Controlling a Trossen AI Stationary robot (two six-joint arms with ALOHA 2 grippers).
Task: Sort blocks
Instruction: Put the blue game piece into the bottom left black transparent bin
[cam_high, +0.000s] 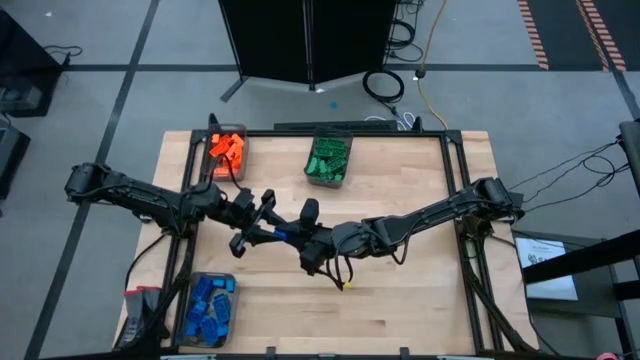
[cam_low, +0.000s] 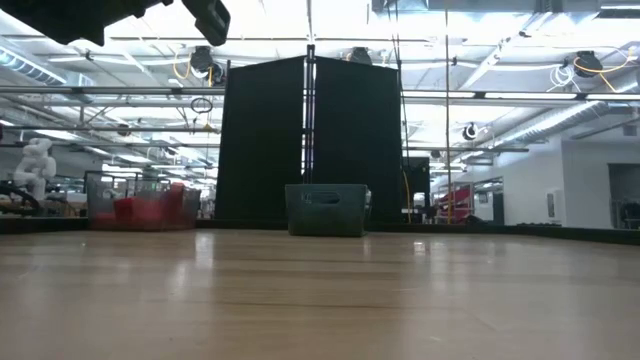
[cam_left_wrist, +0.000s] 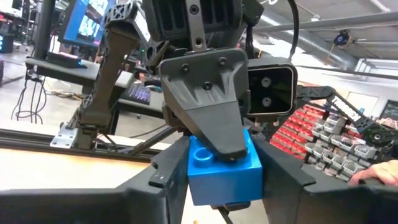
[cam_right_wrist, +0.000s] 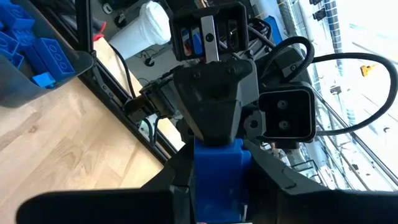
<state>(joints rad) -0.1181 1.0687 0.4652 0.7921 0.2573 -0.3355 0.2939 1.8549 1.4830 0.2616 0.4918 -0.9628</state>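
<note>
Above the middle of the table, a blue studded block (cam_high: 288, 236) hangs between my two grippers, which meet tip to tip. My left gripper (cam_high: 276, 232) reaches in from the table's left and my right gripper (cam_high: 302, 240) from its right, both shut on the block. In the left wrist view the block (cam_left_wrist: 224, 171) sits between my own fingers, with a right finger (cam_left_wrist: 208, 112) lying over it. In the right wrist view the block (cam_right_wrist: 217, 168) shows below a left finger (cam_right_wrist: 211, 118). My left gripper pinches the block's two side faces (cam_left_wrist: 193, 177) between its fingers, coming level from the table's left. The block is lifted clear of the table, its studs (cam_left_wrist: 202, 149) turned toward the right gripper's finger. My right gripper pinches the same block (cam_right_wrist: 214, 155) between its two fingers, coming level from the table's right. One finger lies on the studded face (cam_left_wrist: 233, 152); the other is mostly hidden behind the block.
A bin of orange blocks (cam_high: 228, 150) stands at the far left, a bin of green blocks (cam_high: 329, 158) at the far middle and a bin of blue blocks (cam_high: 208, 308) at the near left. Bare wood (cam_high: 400, 310) lies at the near right.
</note>
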